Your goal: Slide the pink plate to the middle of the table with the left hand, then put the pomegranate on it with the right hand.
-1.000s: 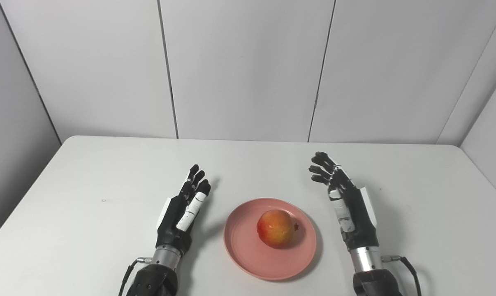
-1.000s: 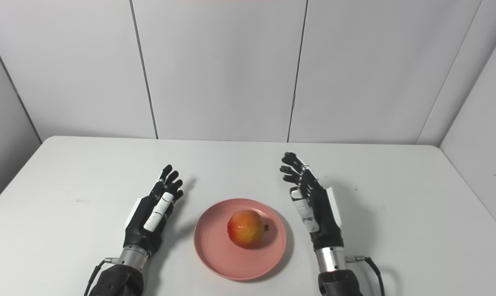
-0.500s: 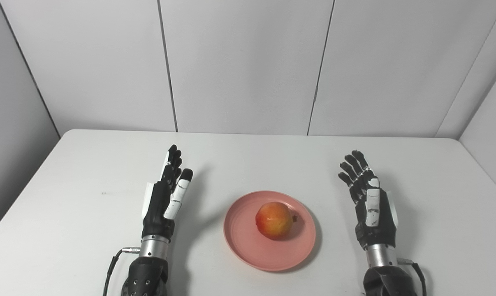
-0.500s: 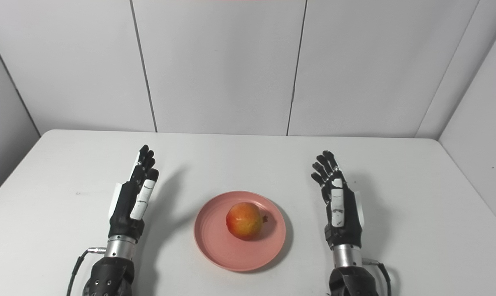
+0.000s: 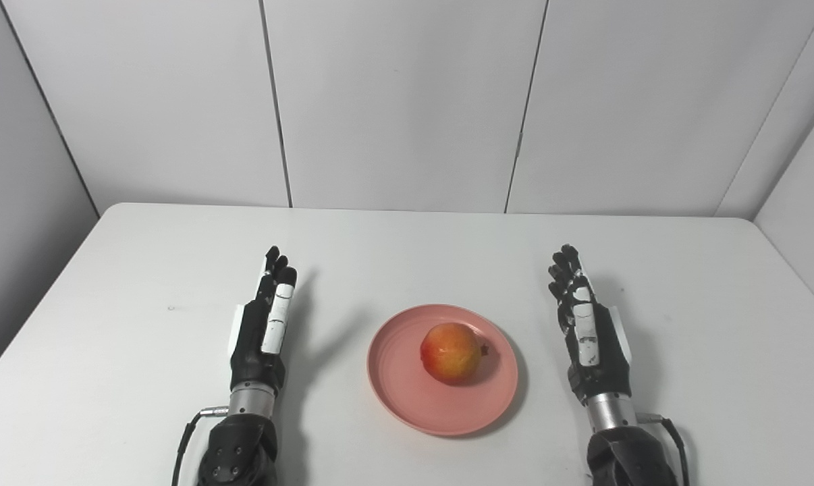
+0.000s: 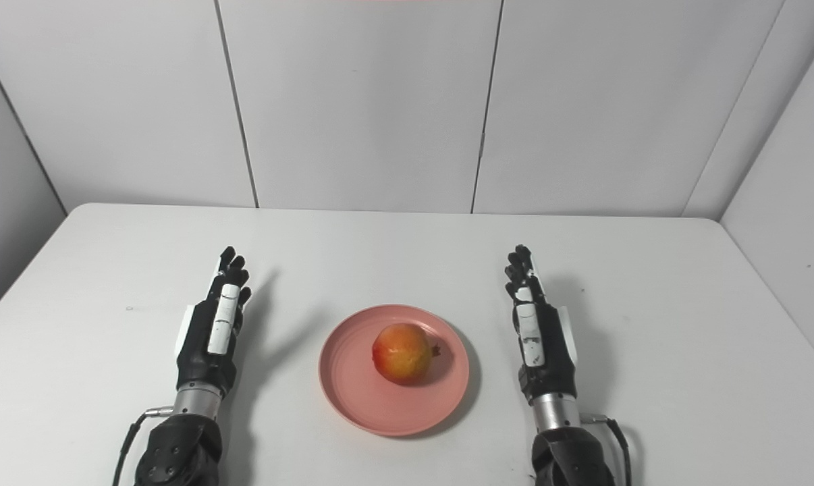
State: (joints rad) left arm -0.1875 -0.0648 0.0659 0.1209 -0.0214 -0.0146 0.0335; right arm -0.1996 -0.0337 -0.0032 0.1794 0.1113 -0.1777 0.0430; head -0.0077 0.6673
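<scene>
A pink plate (image 5: 397,395) lies near the middle of the white table, toward the front. A red-orange pomegranate (image 5: 450,353) sits on it, a little right of the plate's centre. My left hand (image 5: 263,329) is open and empty, held edge-on well left of the plate, fingers pointing away from me. My right hand (image 5: 588,332) is open and empty, held edge-on to the right of the plate. Neither hand touches the plate or the fruit. The same scene shows in the right eye view, with the plate (image 6: 353,398) and the pomegranate (image 6: 401,353).
The white table (image 5: 144,270) ends at grey wall panels at the back and on both sides. Cables hang from both wrists near the front edge.
Both hands have drawn apart from the plate and turned edge-on, fingers straighter. The whole picture has shifted a little, so the camera moved. The plate and pomegranate stay put.
</scene>
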